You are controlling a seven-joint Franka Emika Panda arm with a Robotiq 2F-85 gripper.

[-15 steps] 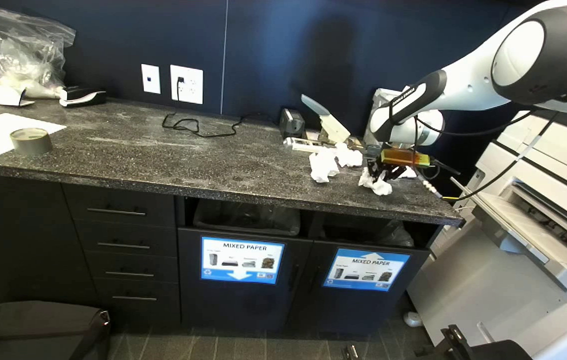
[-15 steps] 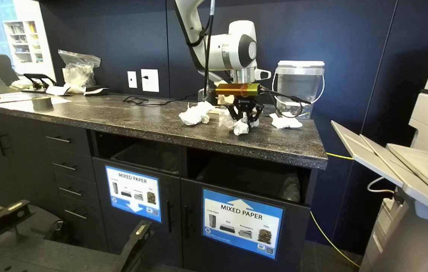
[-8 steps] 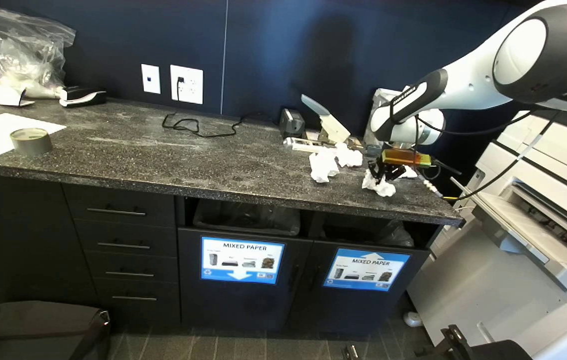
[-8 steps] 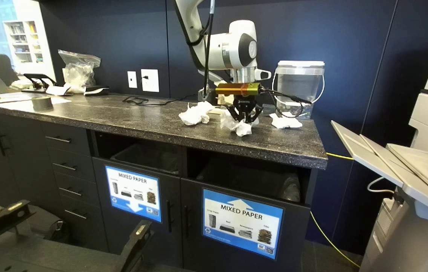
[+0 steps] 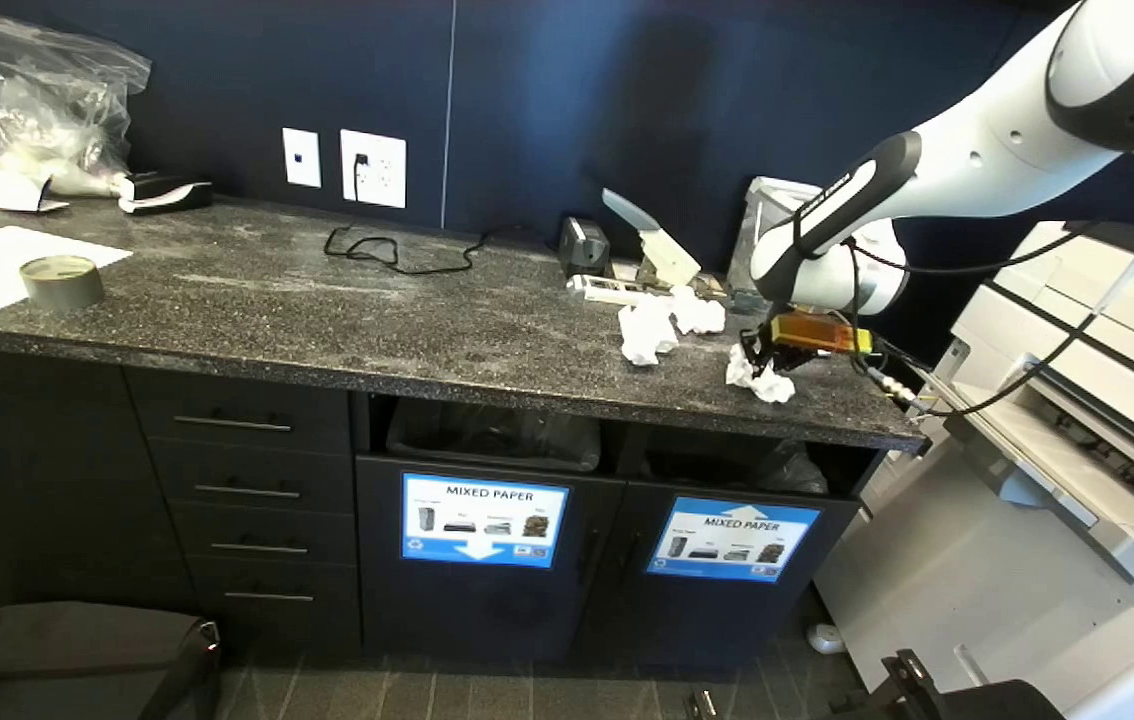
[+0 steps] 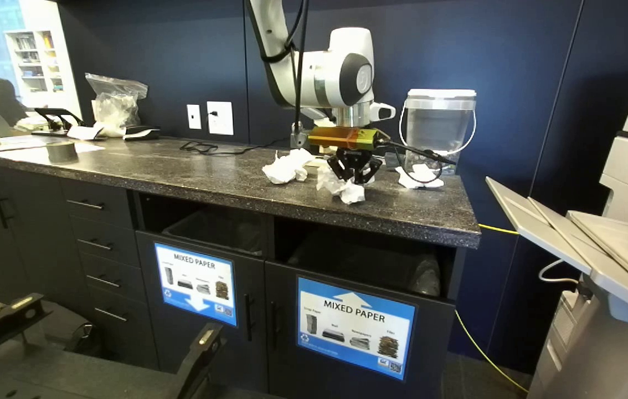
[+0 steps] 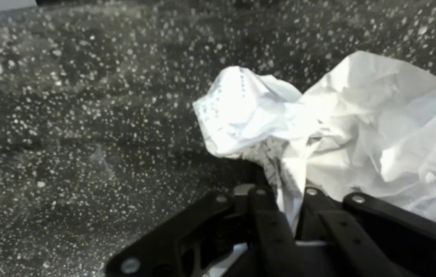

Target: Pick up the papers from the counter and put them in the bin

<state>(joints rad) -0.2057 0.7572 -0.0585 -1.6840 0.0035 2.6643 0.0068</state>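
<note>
- Gripper (image 7: pixel 286 194) clenched on crumpled paper (image 7: pixel 248 111), near counter (image 5: pixel 377 320) front edge, toward corner by printer (image 5: pixel 987 520).
- Paper clump (image 5: pixel 645 332) farther from that corner; another paper (image 6: pixel 422 173) near end edge, before bucket (image 6: pixel 438 127).
- Bins (image 6: pixel 433 343), signed MIXED PAPER, below front edge.

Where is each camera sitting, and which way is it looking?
Wrist view: sits by the gripper, looking down at crumpled paper and the counter; the gripper shows, pinching that paper.
Exterior view: up high in front of the counter, looking down toward the dark wall; the robot's arm and gripper show.
Exterior view: also in front, seemingly nearer counter height, facing the bins and that wall; arm and gripper show.
Both exterior views share the counter, bins, wall and arm.
</note>
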